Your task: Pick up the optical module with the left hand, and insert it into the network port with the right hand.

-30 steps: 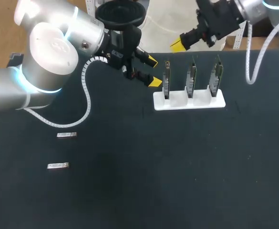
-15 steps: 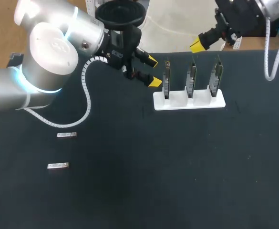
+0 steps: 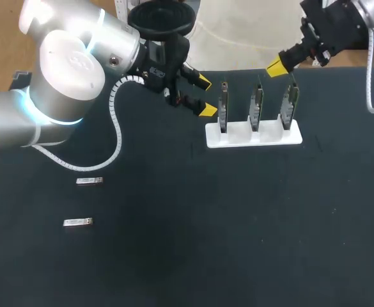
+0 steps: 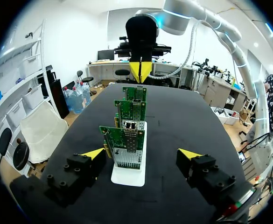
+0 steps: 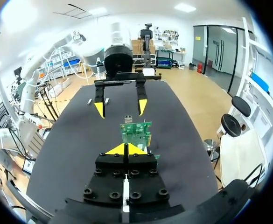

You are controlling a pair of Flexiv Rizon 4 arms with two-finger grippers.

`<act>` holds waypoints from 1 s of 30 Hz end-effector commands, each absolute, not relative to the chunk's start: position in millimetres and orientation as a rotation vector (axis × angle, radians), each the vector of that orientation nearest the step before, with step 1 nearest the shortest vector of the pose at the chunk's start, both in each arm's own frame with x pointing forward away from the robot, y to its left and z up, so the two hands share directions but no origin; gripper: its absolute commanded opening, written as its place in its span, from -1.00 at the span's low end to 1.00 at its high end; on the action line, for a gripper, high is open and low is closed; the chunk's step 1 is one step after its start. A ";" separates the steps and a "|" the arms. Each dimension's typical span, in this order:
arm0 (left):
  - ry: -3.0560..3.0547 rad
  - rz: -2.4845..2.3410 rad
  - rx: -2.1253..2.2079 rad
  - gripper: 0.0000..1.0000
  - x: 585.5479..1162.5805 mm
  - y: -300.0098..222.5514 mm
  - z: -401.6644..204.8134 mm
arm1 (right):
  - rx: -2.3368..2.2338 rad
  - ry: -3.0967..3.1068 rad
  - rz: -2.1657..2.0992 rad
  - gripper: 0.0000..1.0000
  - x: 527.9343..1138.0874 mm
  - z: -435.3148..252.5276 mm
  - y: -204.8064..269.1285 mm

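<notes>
Bare black cloth fills the near half of our table (image 3: 250,243), running clear from the middle out to the right edge. Toward the left side lie two optical modules, the near module (image 3: 78,222) and the far module (image 3: 89,181). Both lie flat, apart from each other and well apart from both grippers. Farther back, close to the table's far edge, a white stand (image 3: 253,135) holds three network cards (image 3: 256,105) upright in a row. From the left wrist, a metal port (image 4: 129,124) shows on the first card. Our left gripper (image 3: 205,96) hangs just beside the leftmost card, fingers spread wide and holding nothing. Our right gripper (image 3: 276,65) hovers over the far edge, behind the gap between the middle and right-hand cards, its yellow tips pressed together and empty.
</notes>
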State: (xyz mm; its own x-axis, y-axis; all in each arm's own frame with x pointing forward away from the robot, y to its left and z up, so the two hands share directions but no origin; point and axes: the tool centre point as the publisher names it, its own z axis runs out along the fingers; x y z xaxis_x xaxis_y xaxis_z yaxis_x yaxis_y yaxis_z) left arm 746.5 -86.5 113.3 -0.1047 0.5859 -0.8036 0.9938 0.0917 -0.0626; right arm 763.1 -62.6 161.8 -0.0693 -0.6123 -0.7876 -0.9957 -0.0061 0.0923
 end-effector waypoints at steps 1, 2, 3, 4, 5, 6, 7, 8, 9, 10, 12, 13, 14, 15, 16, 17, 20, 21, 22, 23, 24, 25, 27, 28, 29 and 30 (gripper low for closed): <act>1.767 -0.854 1.560 1.00 748.0 -87.6 113.7 | -1.688 1.738 0.915 -1.00 765.2 157.9 -64.4; 1.767 -0.854 1.560 1.00 748.0 -87.6 113.7 | -1.698 1.741 0.912 -1.00 764.9 156.9 -64.7; 1.767 -0.854 1.560 1.00 748.0 -87.6 113.7 | -1.705 1.746 0.905 -1.00 764.3 156.0 -64.7; 1.767 -0.854 1.560 1.00 748.0 -87.6 113.7 | -1.709 1.747 0.904 -1.00 764.0 155.3 -64.9; 1.767 -0.854 1.560 1.00 748.0 -87.6 113.7 | -1.711 1.748 0.903 -1.00 764.3 154.2 -65.5; 1.767 -0.854 1.560 1.00 748.0 -87.6 113.7 | -1.711 1.750 0.902 -1.00 764.5 153.4 -66.2; 1.767 -0.854 1.560 1.00 748.0 -87.6 113.7 | -1.709 1.752 0.902 -1.00 764.8 152.7 -66.9; 1.767 -0.854 1.560 1.00 748.0 -87.6 113.7 | -1.706 1.755 0.902 -1.00 764.9 152.3 -67.4; 1.767 -0.854 1.560 1.00 748.0 -87.6 113.7 | -1.704 1.756 0.902 -1.00 765.0 152.1 -67.8; 1.767 -0.854 1.560 1.00 748.0 -87.6 113.7 | -1.703 1.757 0.903 -1.00 765.0 151.8 -68.1; 1.767 -0.854 1.560 1.00 748.0 -87.6 113.7 | -1.702 1.759 0.902 -1.00 764.8 151.2 -68.6; 1.767 -0.854 1.560 1.00 748.0 -87.6 113.7 | -1.703 1.760 0.901 -1.00 764.7 150.8 -68.9; 1.767 -0.854 1.560 1.00 748.0 -87.6 113.7 | -1.702 1.761 0.901 -1.00 764.7 150.6 -69.1; 1.767 -0.854 1.560 1.00 748.0 -87.6 113.7 | -1.701 1.762 0.902 -1.00 764.6 150.4 -69.3; 1.767 -0.854 1.560 1.00 748.0 -87.6 113.7 | -1.700 1.763 0.903 -1.00 764.4 150.2 -69.5; 1.767 -0.854 1.560 1.00 748.0 -87.6 113.7 | -1.698 1.763 0.904 -1.00 764.3 150.0 -69.7; 1.767 -0.854 1.560 1.00 748.0 -87.6 113.7 | -1.697 1.766 0.905 -1.00 763.4 149.0 -69.9; 1.767 -0.854 1.560 1.00 748.0 -87.6 113.7 | -1.696 1.767 0.905 -1.00 763.3 148.8 -69.9; 1.767 -0.854 1.560 1.00 748.0 -87.6 113.7 | -1.695 1.769 0.906 -1.00 763.2 148.6 -70.0; 1.767 -0.854 1.560 1.00 748.0 -87.6 113.7 | -1.689 1.774 0.903 -0.89 763.1 148.4 -70.1; 1.767 -0.854 1.560 1.00 748.0 -87.6 113.7 | -1.684 1.779 0.897 0.29 763.1 148.3 -70.1; 1.767 -0.854 1.560 1.00 748.0 -87.6 113.7 | -1.689 1.776 0.894 1.00 762.9 148.2 -70.0; 1.767 -0.854 1.560 1.00 748.0 -87.6 113.7 | -1.694 1.773 0.893 1.00 762.6 148.1 -69.8; 1.767 -0.854 1.560 1.00 748.0 -87.6 113.7 | -1.694 1.773 0.893 1.00 762.6 148.1 -69.8; 1.767 -0.854 1.560 1.00 748.0 -87.6 113.7 | -1.694 1.773 0.893 1.00 762.6 148.1 -69.8; 1.767 -0.854 1.560 1.00 748.0 -87.6 113.7 | -1.694 1.773 0.893 1.00 762.6 148.1 -69.8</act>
